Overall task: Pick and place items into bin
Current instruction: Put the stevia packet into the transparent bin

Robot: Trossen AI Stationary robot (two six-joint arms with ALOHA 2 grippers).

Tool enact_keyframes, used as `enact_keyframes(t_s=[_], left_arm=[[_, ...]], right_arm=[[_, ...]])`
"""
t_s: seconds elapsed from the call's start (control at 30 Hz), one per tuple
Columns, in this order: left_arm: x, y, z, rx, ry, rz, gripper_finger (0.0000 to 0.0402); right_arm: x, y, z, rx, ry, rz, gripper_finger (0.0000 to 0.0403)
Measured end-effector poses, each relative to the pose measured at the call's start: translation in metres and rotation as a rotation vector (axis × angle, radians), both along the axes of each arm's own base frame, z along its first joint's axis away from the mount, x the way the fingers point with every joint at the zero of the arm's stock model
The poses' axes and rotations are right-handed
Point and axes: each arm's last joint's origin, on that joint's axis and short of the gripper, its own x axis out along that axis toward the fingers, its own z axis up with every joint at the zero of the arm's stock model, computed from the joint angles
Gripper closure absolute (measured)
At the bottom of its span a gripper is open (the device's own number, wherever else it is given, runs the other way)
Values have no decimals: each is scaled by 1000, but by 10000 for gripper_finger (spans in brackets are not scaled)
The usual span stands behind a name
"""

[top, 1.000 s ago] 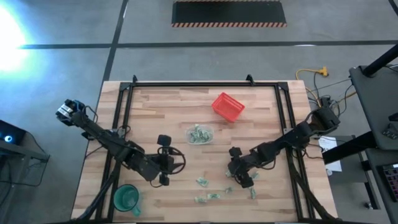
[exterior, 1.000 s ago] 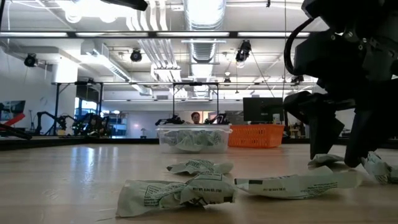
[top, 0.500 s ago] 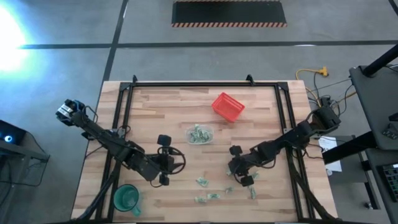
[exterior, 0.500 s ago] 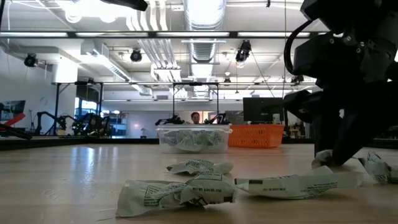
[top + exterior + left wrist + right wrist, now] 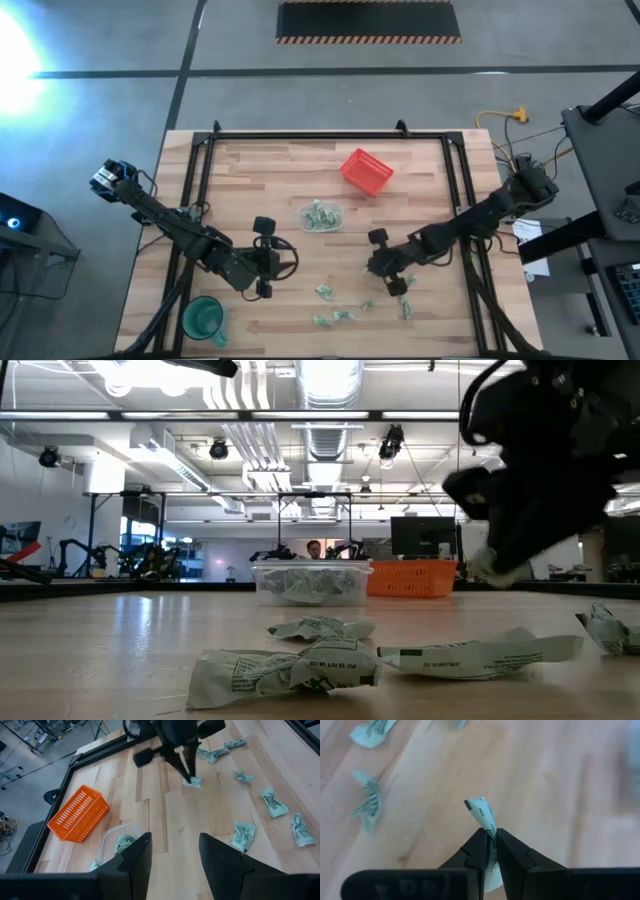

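Above the table, right gripper (image 5: 490,836) jaws clamp a wrapped piece (image 5: 483,815); its print unreadable; left jaws apart

Right gripper (image 5: 490,840) raised off the table, fingers pinched together, left gripper (image 5: 175,852) parted, hovering.

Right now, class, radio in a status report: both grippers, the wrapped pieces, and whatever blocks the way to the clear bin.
Right gripper shut on one wrapped piece, lifted off table. Left gripper open, waiting. Clear bin part-filled; nothing blocking it.
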Motion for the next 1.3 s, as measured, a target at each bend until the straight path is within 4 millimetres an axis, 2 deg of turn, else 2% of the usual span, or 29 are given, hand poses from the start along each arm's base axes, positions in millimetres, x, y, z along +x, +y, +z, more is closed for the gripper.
enact_keyframes(t_s=[0.27,0.47,0.77,0.9,1.03,1.3], left_arm=[[0,0,0,3,-2,4,254],[0,0,0,5,-4,9,254],[0,0,0,8,0,9,254],[0,1,0,9,2,9,254],[0,1,0,9,2,9,254],[0,0,0,9,3,9,254]], right_arm=[[9,-10,33,-304,-303,-71,370],[28,-35,48,-341,-469,-154,369],[46,-100,35,-252,-426,-274,369],[51,-121,32,-178,-432,-297,369],[59,-131,27,-119,-451,-278,369],[82,-133,9,-105,-412,-260,369]])
